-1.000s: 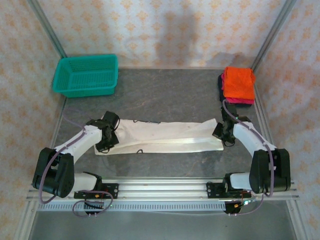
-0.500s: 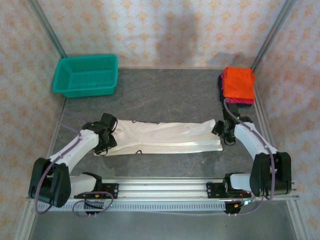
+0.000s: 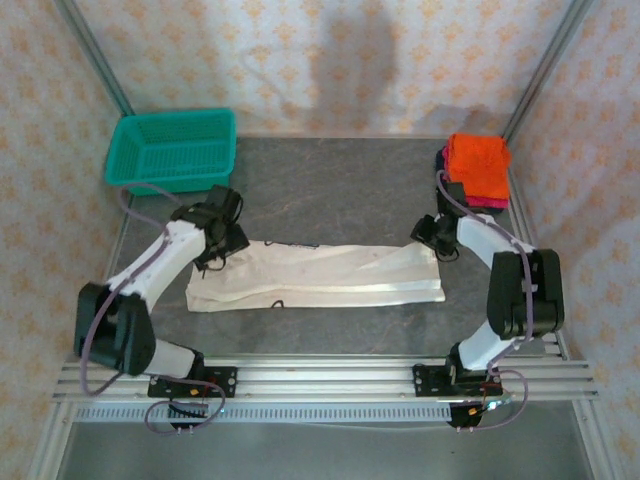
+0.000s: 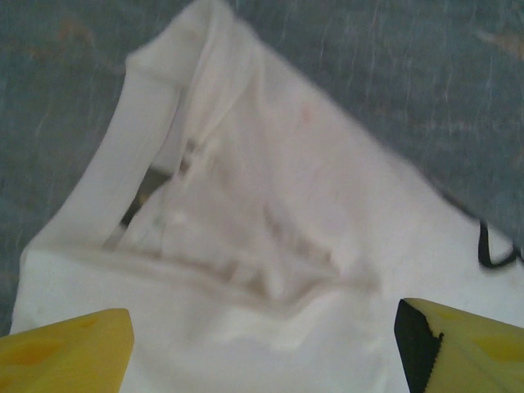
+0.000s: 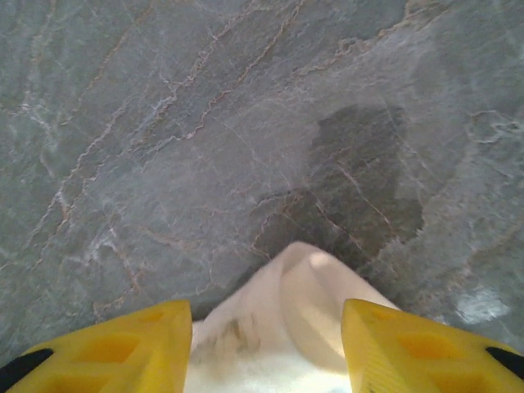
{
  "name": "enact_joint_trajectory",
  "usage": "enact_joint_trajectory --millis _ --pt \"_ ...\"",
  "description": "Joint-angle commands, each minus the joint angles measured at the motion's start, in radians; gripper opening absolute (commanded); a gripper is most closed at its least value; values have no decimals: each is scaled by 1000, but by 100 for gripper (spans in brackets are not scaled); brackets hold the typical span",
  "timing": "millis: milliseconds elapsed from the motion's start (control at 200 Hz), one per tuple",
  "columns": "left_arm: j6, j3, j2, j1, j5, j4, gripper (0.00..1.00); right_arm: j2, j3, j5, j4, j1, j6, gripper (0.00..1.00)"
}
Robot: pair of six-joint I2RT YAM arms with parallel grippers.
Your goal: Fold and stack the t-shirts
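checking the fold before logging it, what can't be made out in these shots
- white t-shirt print: top view, too small; left wrist view, blurred.
- dark shirt: top view, mostly hidden under the orange shirt.
- shirt end at the right tool: right wrist view, cut off by the bottom edge.

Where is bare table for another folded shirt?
Bare grey tabletop between the teal plastic mesh basket and the orange-topped folded shirt stack, behind the long white cloth t-shirt. Crowded: its ends, at left hand and right hand.
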Motion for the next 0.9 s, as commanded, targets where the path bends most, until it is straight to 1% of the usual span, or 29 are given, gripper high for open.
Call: enact_joint_trajectory --millis 0,60,160,195,270,325,415,475,540,625,746,896 --pt "-13 40 85 17 -168 16 84 29 31 -17 30 -6 9 50" --pt "-23 41 110 38 -205 30 84 38 34 -16 31 -6 7 49" --pt "-24 23 130 96 -175 85 82 53 37 -18 30 -6 2 48" --pt "-21 21 137 113 -164 102 80 54 37 -18 28 -6 0 47" --pt "-8 39 171 141 -143 119 71 56 36 -17 26 -6 -3 47" --pt "1 62 201 154 -121 122 61 54 32 -15 28 -6 -2 46" --pt "5 84 240 160 -96 125 40 49 25 -12 27 -6 -1 46" --pt "-1 88 259 162 -77 126 30 45 21 -6 27 -6 1 46" --pt "-8 73 263 164 -45 146 19 41 20 -2 23 -6 -2 46" --pt "-24 53 255 164 -24 160 0 38 25 3 13 -6 -9 46" --pt "-31 28 207 164 -25 144 0 32 33 6 1 -6 -17 46" --pt "-23 -20 105 164 -47 96 0 29 39 18 4 -6 -24 45"
